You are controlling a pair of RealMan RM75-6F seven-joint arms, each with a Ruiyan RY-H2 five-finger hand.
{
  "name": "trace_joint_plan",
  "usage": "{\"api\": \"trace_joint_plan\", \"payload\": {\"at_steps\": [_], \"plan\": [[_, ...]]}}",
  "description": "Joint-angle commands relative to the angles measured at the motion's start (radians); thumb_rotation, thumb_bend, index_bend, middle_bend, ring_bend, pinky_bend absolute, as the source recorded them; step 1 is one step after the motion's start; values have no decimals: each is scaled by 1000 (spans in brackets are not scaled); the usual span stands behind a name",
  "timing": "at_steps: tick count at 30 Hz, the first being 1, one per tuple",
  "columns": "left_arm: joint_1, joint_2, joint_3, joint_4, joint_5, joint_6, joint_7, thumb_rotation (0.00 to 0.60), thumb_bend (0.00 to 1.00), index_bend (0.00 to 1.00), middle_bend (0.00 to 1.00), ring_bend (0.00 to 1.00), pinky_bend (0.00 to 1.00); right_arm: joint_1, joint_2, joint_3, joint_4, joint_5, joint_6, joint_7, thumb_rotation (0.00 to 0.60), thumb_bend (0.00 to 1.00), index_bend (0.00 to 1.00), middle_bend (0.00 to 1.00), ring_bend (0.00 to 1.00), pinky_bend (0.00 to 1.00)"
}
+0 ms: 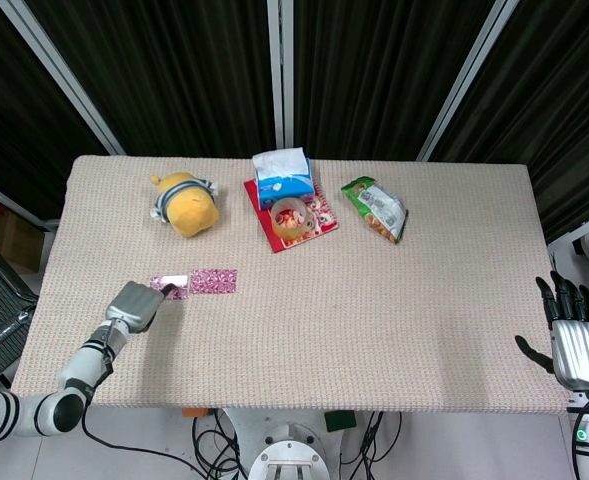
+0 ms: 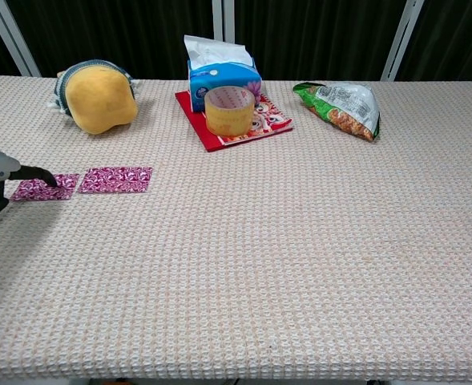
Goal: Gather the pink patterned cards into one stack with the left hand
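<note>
Dark curtains behind, beige woven surface (image 1: 374, 320) below. Two flat pink patterned cards side by side near the left edge, not stacked: left pink patterned card (image 2: 45, 187) under a dark fingertip of the grey left hand (image 1: 137, 304), right pink patterned card (image 2: 116, 179) just beside, lying free. Black-fingered right hand (image 1: 574, 335) off the surface's right edge, fingers apart, holding nothing.

Silver-backed robot hand (image 1: 134, 305), black fingers (image 1: 566, 297), white arm (image 1: 14, 412), black joint bands

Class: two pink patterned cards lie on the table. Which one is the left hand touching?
The smaller card at the far left, under the left hand's fingertip; the other card lies untouched.
</note>
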Motion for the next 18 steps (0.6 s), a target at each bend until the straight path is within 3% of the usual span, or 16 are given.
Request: {"api": "trace_joint_plan", "payload": {"at_steps": [1, 13, 18], "plan": [[6, 7, 4, 3, 6, -3, -8, 600, 657, 109, 845, 842, 732, 1, 0, -1, 0, 1, -2, -1, 553, 489, 0, 0, 0, 0], [14, 43, -31, -34, 115, 5, -66, 600, 655, 109, 847, 844, 734, 4, 3, -1, -17, -5, 0, -17, 552, 489, 0, 0, 0, 0], [-23, 13, -56, -35, 71, -20, -30, 600, 651, 108, 849, 846, 736, 6, 2, 0, -20, 1, -5, -19, 550, 489, 0, 0, 0, 0]]}}
